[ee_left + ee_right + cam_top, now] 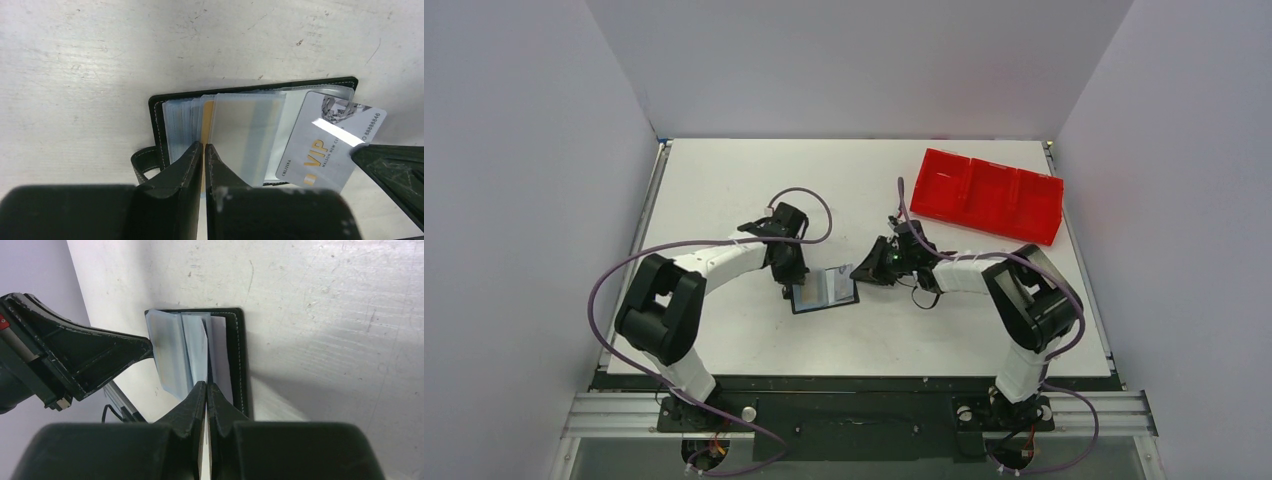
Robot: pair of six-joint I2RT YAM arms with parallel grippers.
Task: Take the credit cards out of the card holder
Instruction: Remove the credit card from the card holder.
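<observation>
card holder (824, 292): lying open on the white counter (724, 190), between the two arms.
clear sleeves (245, 135): fanning up out of the card holder.
left end effector (204, 148): closed, pinching the near edge of the sleeves.
right end effector (206, 388): closed, gripping the silver vip card (320, 147) at the middle of its long edge.
silver vip card: sticking out tilted at the holder's right side, on top of the sleeves.
red tray (989, 195): sitting at the far right, well apart.

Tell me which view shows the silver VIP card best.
Left wrist: the VIP card faces the camera, print legible, angled half out of the card holder. Top external shows only a pale sliver by the right gripper. Right wrist sees it edge-on in that gripper, barely distinguishable.
</observation>
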